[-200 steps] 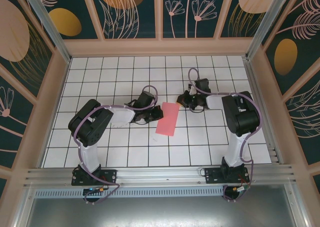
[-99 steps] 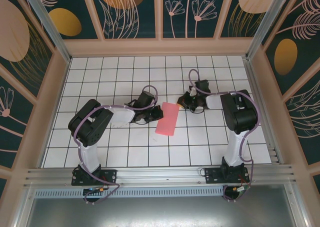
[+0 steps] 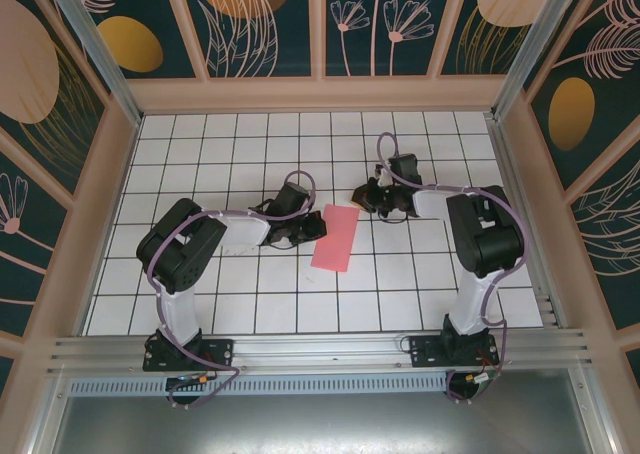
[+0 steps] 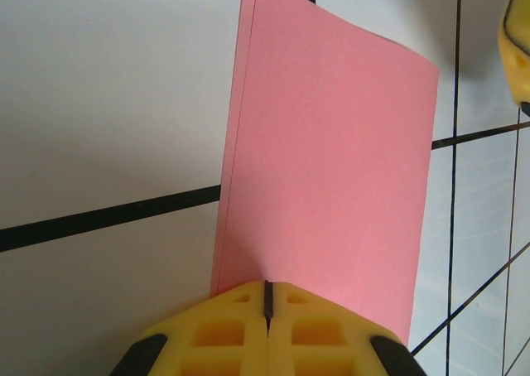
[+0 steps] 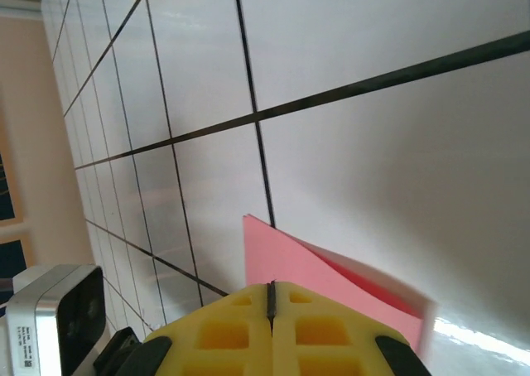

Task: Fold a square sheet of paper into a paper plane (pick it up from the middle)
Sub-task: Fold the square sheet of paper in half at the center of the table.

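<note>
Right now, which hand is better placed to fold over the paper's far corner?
Right, probably. The right hand, shut, sits at the far corner of the paper. The left hand, also shut, rests midway along the left edge.

Your surface (image 3: 230, 144) is a white tiled top w/ a black grid, walled by a beige frame on the left, right & far sides. One item lies on it: a thin pink-red sheet of paper (image 3: 336, 237), folded to a narrow two-layer rectangle, approx. mid-surface, tilted off the grid lines. Right wrist view: one corner's layers gape slightly. The rest lies flat.
</note>
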